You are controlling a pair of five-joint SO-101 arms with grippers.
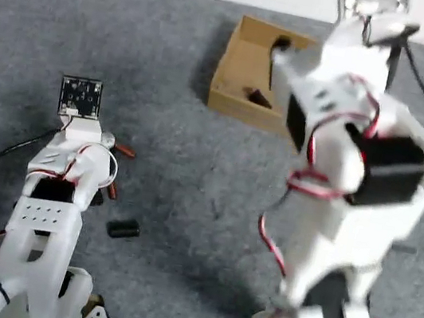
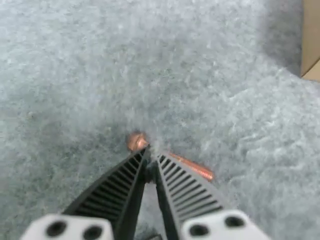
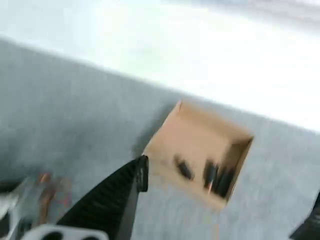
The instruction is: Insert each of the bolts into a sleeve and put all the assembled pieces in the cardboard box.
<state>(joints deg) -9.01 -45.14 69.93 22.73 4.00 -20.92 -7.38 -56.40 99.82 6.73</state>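
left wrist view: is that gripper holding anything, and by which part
The left gripper holds nothing; it is shut above a copper bolt lying on the carpet.

The high view looks down on the grey carpeted counter (image 1: 191, 188); the left wrist view faces it closely; the right wrist view, farther off, shares the open brown cardboard box (image 3: 197, 132) with the high view.

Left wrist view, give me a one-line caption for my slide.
Left gripper right at a copper bolt lying on the grey carpet, cardboard box corner beyond.
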